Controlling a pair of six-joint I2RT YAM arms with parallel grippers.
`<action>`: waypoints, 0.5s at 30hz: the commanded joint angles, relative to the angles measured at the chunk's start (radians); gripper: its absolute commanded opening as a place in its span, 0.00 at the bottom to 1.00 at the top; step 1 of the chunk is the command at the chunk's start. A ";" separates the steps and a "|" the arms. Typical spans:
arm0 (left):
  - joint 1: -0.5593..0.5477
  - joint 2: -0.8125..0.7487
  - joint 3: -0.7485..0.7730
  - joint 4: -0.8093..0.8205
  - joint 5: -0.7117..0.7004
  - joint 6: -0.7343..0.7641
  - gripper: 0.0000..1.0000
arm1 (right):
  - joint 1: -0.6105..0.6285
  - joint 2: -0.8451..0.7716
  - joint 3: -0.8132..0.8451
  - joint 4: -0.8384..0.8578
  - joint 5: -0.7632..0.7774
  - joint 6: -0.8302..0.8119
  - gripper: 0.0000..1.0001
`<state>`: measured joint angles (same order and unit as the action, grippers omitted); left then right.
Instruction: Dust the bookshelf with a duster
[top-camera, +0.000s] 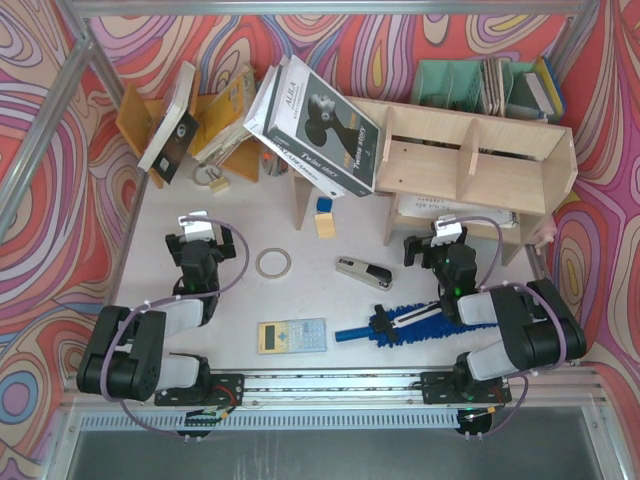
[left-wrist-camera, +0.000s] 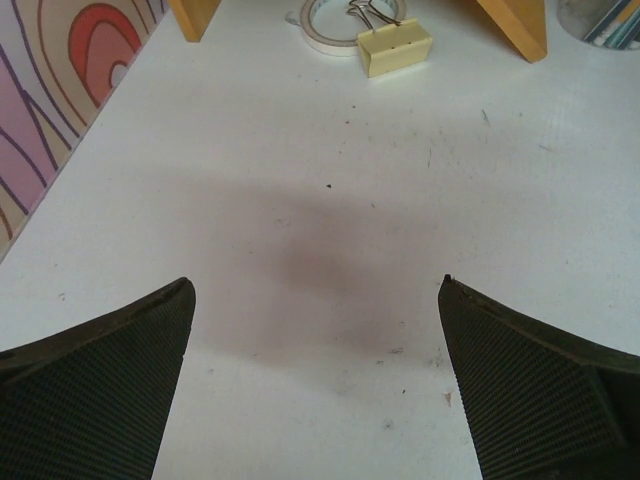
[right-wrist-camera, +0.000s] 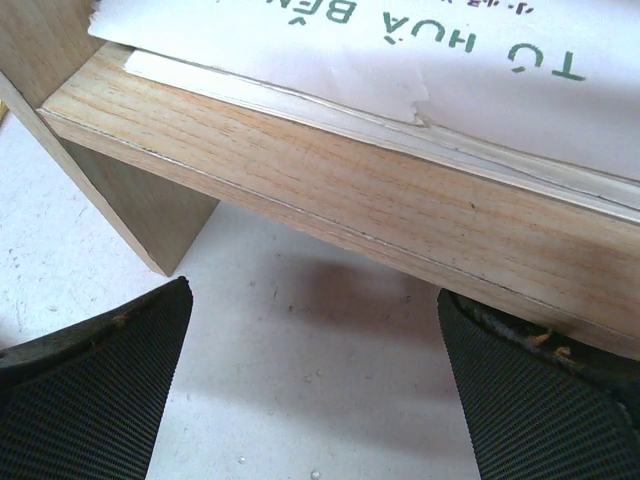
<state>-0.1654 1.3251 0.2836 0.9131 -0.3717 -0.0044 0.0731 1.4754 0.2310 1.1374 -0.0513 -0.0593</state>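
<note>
The fluffy, flat blue duster (top-camera: 425, 322) lies by the table's (top-camera: 310, 295) near edge, toward the right corner. The pale plywood bookshelf (top-camera: 480, 165) stands at the far right corner. The left jaws and right jaws, ribbed black, gape wide, empty.

pale bookshelf (top-camera: 432, 162) standing upright, blue duster (top-camera: 412, 325) lying flat (handle leftward)
</note>
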 joint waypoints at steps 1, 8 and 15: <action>-0.021 -0.041 -0.019 -0.026 -0.055 0.028 0.98 | 0.006 -0.054 -0.003 0.000 -0.001 -0.016 0.99; -0.073 -0.221 -0.005 -0.122 -0.086 0.014 0.98 | 0.007 -0.127 -0.027 -0.050 -0.010 0.000 0.99; -0.106 -0.388 0.015 -0.301 -0.091 -0.081 0.98 | 0.006 -0.251 -0.026 -0.183 -0.026 0.015 0.99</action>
<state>-0.2615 1.0065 0.2832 0.7341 -0.4507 -0.0139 0.0738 1.3029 0.2047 1.0264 -0.0620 -0.0540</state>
